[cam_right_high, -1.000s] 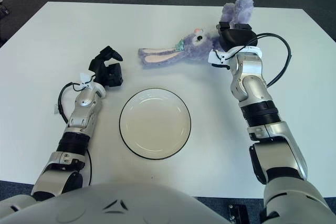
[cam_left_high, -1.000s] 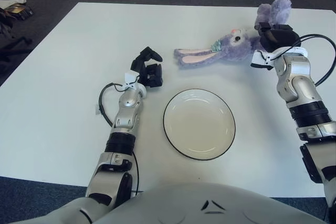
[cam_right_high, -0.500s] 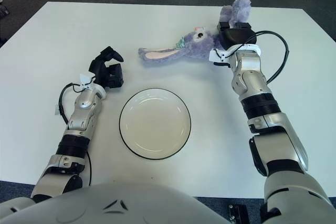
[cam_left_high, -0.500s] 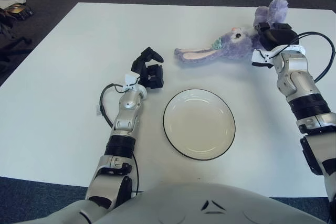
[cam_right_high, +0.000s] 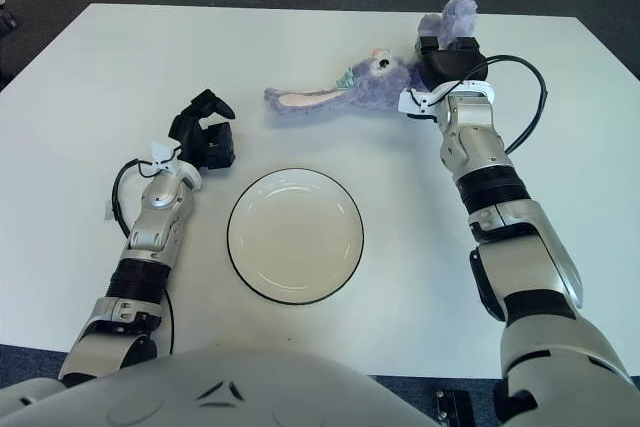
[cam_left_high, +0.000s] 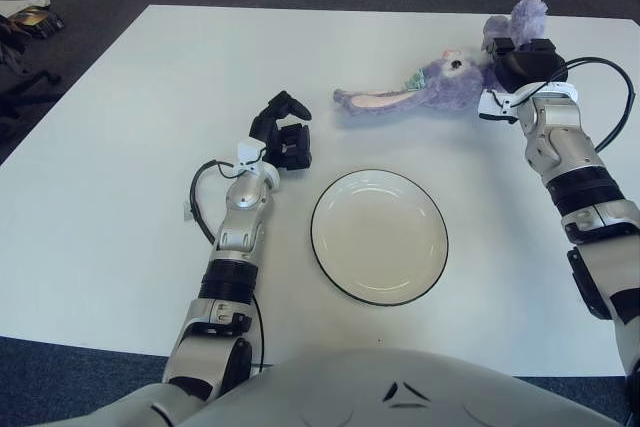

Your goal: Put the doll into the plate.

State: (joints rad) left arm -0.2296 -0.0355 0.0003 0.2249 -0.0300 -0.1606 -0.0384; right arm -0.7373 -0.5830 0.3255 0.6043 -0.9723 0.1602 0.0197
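Note:
The doll (cam_left_high: 440,83) is a purple plush bunny with long ears that point left, at the far right of the white table. My right hand (cam_left_high: 522,63) is open around the doll's body; the doll's ears lie on the table. The plate (cam_left_high: 380,239) is white with a dark rim and lies empty in the middle, nearer to me than the doll. My left hand (cam_left_high: 282,133) rests on the table just left of the plate, its fingers relaxed and holding nothing.
The white table (cam_left_high: 120,197) ends at a dark carpet on all sides. Some dark clutter (cam_left_high: 25,22) lies on the floor at the far left. A black cable (cam_left_high: 612,82) loops beside my right wrist.
My right hand has drawn the doll slightly away from me; its ears still lie on the table. The left hand and the plate have not moved.

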